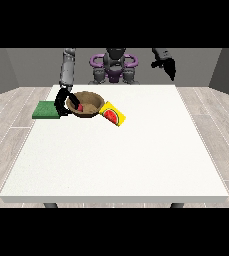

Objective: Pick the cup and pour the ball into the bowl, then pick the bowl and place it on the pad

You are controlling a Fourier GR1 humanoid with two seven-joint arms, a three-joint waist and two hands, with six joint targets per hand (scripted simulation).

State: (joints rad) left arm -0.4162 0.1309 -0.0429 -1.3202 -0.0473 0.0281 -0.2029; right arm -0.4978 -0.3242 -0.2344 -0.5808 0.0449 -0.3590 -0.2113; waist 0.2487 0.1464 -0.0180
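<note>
The bowl (88, 104) sits against the fingers (61, 102) at the view's left.

Large white rectangular worktop (116, 165) on dark grey legs (50, 205), filling the middle of the room. Pale grey wood-plank floor (8, 125) at left, right and near side. Plain grey walls (16, 67) behind, evenly lit.

Your hand at view's left (62, 101) hung low on straight-down arm, fingers curled; hand at view's right (169, 67) was raised high, fingers pointing down.
</note>
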